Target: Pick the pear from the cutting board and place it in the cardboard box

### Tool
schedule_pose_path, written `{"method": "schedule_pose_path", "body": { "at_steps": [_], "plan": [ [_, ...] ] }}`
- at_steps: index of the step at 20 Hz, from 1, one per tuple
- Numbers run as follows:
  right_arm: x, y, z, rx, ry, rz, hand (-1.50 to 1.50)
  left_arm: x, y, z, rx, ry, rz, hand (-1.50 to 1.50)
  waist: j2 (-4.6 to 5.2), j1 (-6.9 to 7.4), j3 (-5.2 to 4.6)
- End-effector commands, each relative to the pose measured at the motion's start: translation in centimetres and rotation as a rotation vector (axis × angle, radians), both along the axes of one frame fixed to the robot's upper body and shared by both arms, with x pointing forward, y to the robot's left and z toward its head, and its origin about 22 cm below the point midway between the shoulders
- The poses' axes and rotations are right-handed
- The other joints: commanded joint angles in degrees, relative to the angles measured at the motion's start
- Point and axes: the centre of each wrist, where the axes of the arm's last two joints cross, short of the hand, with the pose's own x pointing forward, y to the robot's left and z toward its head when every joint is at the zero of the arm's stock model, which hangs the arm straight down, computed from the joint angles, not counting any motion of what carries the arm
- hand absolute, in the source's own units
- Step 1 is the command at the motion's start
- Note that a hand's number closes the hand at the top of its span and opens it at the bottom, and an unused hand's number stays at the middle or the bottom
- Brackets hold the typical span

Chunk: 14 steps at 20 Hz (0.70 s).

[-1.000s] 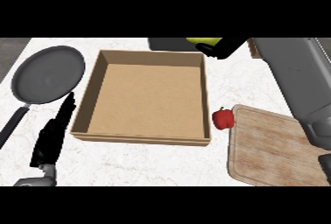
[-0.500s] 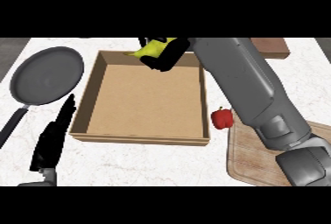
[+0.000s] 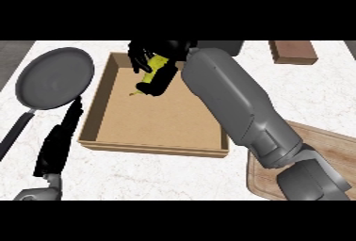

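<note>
My right hand (image 3: 161, 66) reaches over the far part of the cardboard box (image 3: 104, 99), fingers curled round the yellow-green pear (image 3: 154, 66). The pear hangs above the box's floor near its far wall, its stem end pointing down at the box floor. The right forearm (image 3: 236, 108) crosses the box's right side and hides that wall. The wooden cutting board (image 3: 327, 146) lies at the lower right, partly under the arm. My left hand (image 3: 59, 146) rests at the lower left beside the box, fingers straight.
A grey frying pan (image 3: 54, 77) lies left of the box, its handle running toward the lower left. A small brown wooden block (image 3: 292, 51) sits at the far right of the white counter.
The right arm has swung left and back toward me, carrying the pear from beyond the box's far edge to above its inside. The red object beside the board is now hidden by the arm. The left hand stays put.
</note>
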Motion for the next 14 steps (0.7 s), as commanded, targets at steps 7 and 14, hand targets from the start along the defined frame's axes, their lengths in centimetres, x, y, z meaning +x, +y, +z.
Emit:
{"method": "schedule_pose_path", "body": {
  "at_steps": [7,14],
  "plan": [
    [-0.6,0.6,-2.9,0.047,0.117,-0.077,-1.50,1.8,-1.4,0.6,0.005,-0.002,-0.045,0.00,0.50,2.26,-0.02],
    [0.4,-0.8,-1.9,0.423,0.273,-0.212,-1.50,-0.2,-1.2,-0.3,-0.009,0.004,-0.042,0.00,0.48,2.64,0.02]
  ]
}}
